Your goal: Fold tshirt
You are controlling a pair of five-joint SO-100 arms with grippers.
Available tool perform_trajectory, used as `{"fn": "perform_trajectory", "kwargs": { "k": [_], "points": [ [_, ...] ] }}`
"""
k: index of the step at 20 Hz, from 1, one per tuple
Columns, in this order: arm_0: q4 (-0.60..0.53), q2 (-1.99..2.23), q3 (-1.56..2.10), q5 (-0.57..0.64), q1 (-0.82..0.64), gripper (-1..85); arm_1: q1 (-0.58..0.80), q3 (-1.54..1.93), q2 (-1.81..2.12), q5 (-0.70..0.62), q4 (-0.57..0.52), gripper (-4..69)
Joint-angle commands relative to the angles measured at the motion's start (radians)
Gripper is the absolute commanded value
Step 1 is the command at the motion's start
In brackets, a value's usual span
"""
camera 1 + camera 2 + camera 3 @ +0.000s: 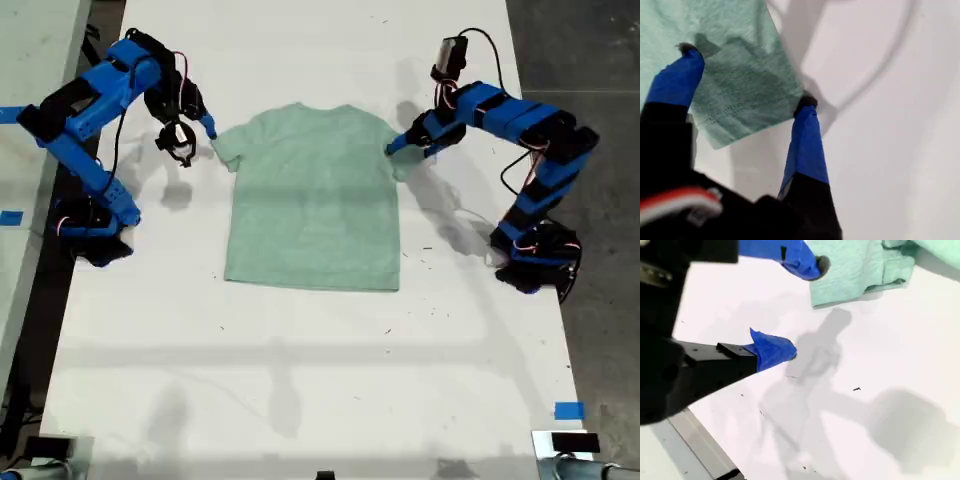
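While both jaws gape, my first gripper (pixel 745 75) straddles one sleeve of the flat pale mint-green heathered cotton tshirt (pixel 312 200), my second gripper (pixel 800 307) beside the other.

tshirt (pixel 312 200) | pale mint green | flat, unfolded | mid-table, hem toward camera

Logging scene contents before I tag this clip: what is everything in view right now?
tshirt: one, pale mint green, lying flat in the middle of the table, the sleeve by my second gripper slightly rumpled.
table: one, white, under everything.
tape pieces: three, blue, one at the exterior view's lower right, two at its left edge.
my first gripper: one, blue fingers, open, straddling the sleeve at the exterior view's right.
my second gripper: one, blue fingers, open, one fingertip at the sleeve at the exterior view's left.
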Motion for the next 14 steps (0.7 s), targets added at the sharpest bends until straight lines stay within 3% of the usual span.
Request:
{"fn": "perform_trajectory", "kwargs": {
  "k": [1,3,7,8,14],
  "points": [
    [-0.009,-0.002,-0.063,0.006,-0.014,20.2,0.015,-0.014,-0.038,-0.025,-0.040,34.2],
    [-0.012,-0.009,-0.064,0.006,-0.014,20.3,0.014,-0.020,-0.060,-0.031,-0.046,32.2],
    [-0.014,-0.012,-0.069,0.005,-0.009,20.1,0.014,-0.032,-0.067,-0.043,-0.048,7.5],
    [-0.014,-0.012,-0.071,0.003,-0.008,20.1,0.015,-0.043,-0.077,-0.046,-0.040,4.8],
    [-0.009,-0.015,-0.067,0.000,0.003,19.8,-0.005,-0.064,-0.074,-0.055,-0.018,2.1]
  ]
}}
